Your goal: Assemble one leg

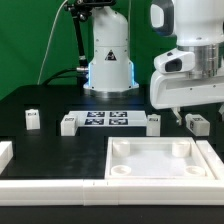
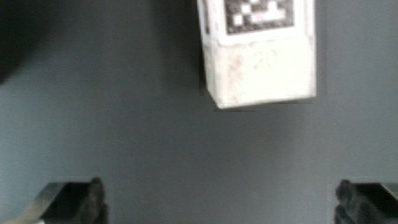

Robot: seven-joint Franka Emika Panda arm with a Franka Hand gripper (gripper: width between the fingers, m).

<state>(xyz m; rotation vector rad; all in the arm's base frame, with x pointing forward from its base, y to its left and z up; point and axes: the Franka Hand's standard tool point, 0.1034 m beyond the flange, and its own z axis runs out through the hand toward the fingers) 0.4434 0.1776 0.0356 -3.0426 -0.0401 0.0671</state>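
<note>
The black table [image 1: 50, 140] spreads under my gripper [image 1: 196, 113]; the large white square panel [image 1: 160, 160] lies on it near my gripper, on the camera's side; the marker board [image 1: 105, 120] lies well apart from my gripper; my fingers [image 2: 71, 200] stand wide apart and hold nothing; the leg [image 1: 197, 123] lies on the table just below my fingertips, outside the gap, its tag showing in the wrist view; a second white block [image 1: 153, 123] stands near, toward the marker board.
</note>
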